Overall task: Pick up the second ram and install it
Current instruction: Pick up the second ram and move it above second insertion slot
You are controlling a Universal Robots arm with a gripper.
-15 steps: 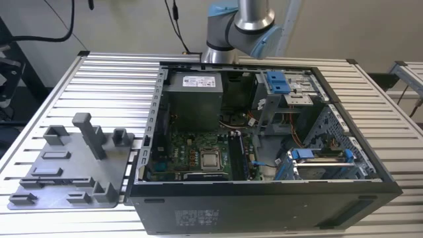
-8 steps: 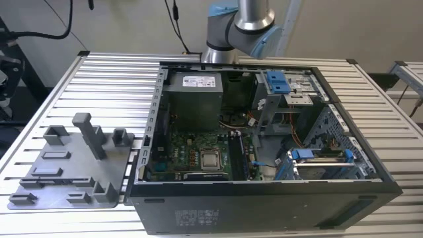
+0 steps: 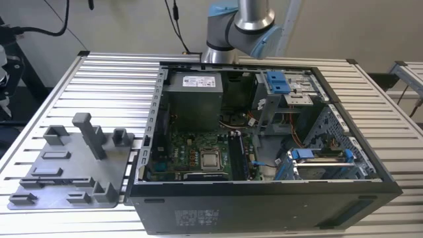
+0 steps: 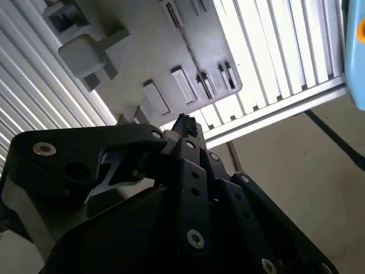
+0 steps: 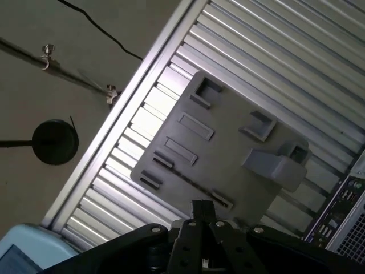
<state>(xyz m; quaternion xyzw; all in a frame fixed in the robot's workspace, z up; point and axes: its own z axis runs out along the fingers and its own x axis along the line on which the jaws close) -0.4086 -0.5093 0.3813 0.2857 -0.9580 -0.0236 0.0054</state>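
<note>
A slatted metal desk (image 3: 112, 74) carried everything. Most of it was taken up by an open computer case (image 3: 264, 196) lying on its side, its inside facing up. A grey power supply (image 3: 191, 101) sat at the far end, and the green motherboard (image 3: 188, 153) with its square processor socket (image 3: 211, 159) sat nearer the front wall. Behind the case the robot arm (image 3: 241, 25) rose from the desk and ran out of the top of the exterior view.

Beside the case, toward the exterior view's left, lay the grey holder tray (image 3: 73, 163), flat on the slats near the desk's edge. It carried low slotted blocks and one tall post (image 3: 89, 134).

Both wrist views looked down on the tray (image 5: 228, 142) (image 4: 142, 51) from well above, with the bare floor (image 5: 57, 85) beyond the desk's edge.

The claw (image 5: 202, 210) (image 4: 185, 123) hung high over the tray, well apart from it. Its black linkages converged on one dark point, so the tips appeared drawn together. Nothing was pinched there.

The second ram (image 5: 194, 184) appeared to be a thin dark line standing on edge in the tray between two small slotted blocks. The second wrist view showed the same dotted dark edge (image 4: 183, 37), but it was too fine to confirm chips or label. The claw was not touching it.
</note>
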